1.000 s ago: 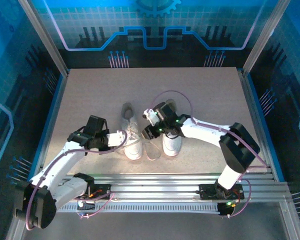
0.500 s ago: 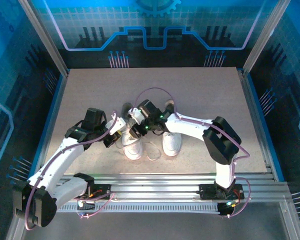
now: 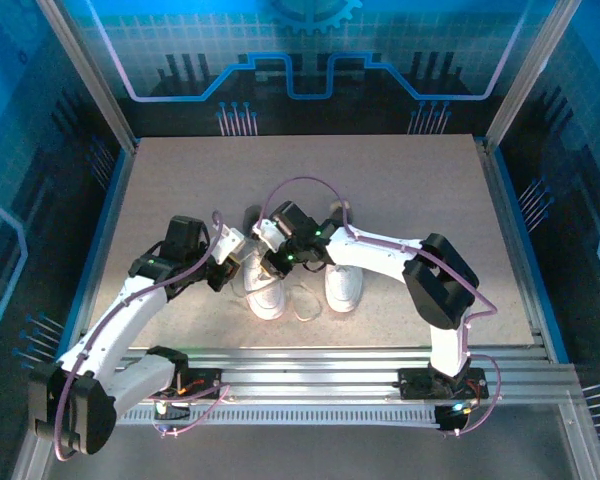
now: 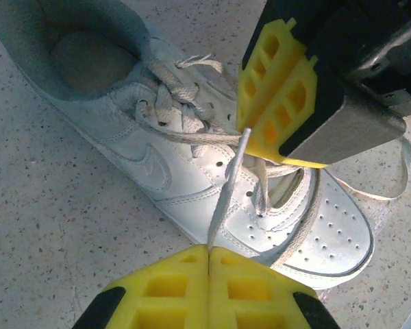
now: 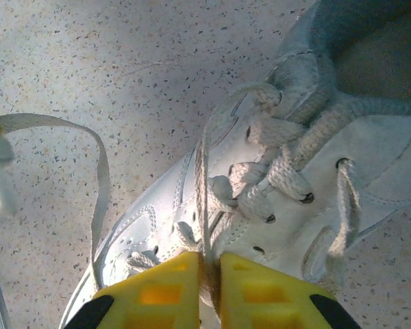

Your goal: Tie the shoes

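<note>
Between the pads of the left gripper (image 4: 209, 250), which are pressed fully together, a thin stiff lace end (image 4: 226, 188) is clamped. It sticks out short and free from the pad seam, and the lace itself hangs slack toward the toe of the left shoe (image 4: 157, 161). In the left wrist view, the yellow fingers of the other arm hang just above the same shoe, and this lace end only overlaps them in the view.

The right gripper (image 5: 209, 264) has its pads almost together. A single lace strand (image 5: 204, 185) sits in the narrow slot between them, so it is closed on that strand. The strand runs straight from the slot up across the shoe's lacing toward the top eyelets.

In the top view, the right gripper is over the left shoe and the left gripper is just left of it, the left arm reaching in from the left and the right arm from the right. The shoe lies with its toe near and its dark opening far. Its laces are crossed through the eyelets but not knotted.

A loose lace loop (image 3: 305, 300) lies flat on the table (image 3: 180, 180) just right of the left shoe's toe, between the two shoes. The right shoe (image 3: 343, 288) stands just right of that loop, parallel to the left shoe, toe near, partly under the right arm.
</note>
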Tool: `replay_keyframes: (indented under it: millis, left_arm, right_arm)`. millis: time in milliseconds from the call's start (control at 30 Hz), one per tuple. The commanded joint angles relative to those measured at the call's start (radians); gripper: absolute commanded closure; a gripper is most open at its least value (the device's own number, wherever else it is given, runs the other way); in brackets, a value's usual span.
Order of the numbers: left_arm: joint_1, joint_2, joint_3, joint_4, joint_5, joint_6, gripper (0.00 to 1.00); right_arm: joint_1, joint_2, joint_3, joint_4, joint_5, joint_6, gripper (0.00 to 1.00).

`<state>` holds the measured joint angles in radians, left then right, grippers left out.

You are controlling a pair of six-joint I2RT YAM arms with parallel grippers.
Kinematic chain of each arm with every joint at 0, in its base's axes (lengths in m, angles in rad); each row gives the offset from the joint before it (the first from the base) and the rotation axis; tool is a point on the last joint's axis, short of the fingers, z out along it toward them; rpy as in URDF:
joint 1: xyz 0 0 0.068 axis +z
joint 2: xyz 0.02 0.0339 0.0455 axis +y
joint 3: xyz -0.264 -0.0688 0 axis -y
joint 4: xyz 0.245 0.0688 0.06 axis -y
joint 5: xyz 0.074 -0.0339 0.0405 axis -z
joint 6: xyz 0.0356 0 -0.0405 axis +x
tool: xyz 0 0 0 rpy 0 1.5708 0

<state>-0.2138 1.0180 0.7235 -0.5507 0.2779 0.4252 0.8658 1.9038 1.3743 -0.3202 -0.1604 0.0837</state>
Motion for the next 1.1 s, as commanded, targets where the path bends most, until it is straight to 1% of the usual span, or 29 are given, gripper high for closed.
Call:
replay_keyframes:
  millis: [0,333,567,700,833,1067]
  left_arm:
    - [0.011,-0.019,-0.017,0.006,0.014,-0.031,1.00]
    - [0.011,0.049,-0.024,0.035,0.058,-0.071,1.00]
    - [0.012,0.115,-0.010,0.027,0.053,-0.092,1.00]
    - [0.011,0.157,-0.011,0.048,0.077,-0.123,1.00]
    - [0.011,0.196,0.003,0.061,0.060,-0.139,1.00]
    - [0.011,0.245,0.006,0.158,0.083,-0.174,1.00]
  right_arm:
    - [0.006,-0.028,0.016,-0.054,0.031,-0.013,0.92]
    - [0.005,-0.083,0.012,-0.046,0.038,0.001,0.96]
    - [-0.005,-0.082,0.019,-0.025,-0.003,0.035,0.96]
    - [-0.010,-0.076,0.014,-0.014,-0.024,0.047,0.96]
    - [-0.013,-0.077,0.005,-0.007,-0.036,0.053,0.96]
    - [-0.016,-0.083,-0.008,0.009,-0.054,0.063,0.96]
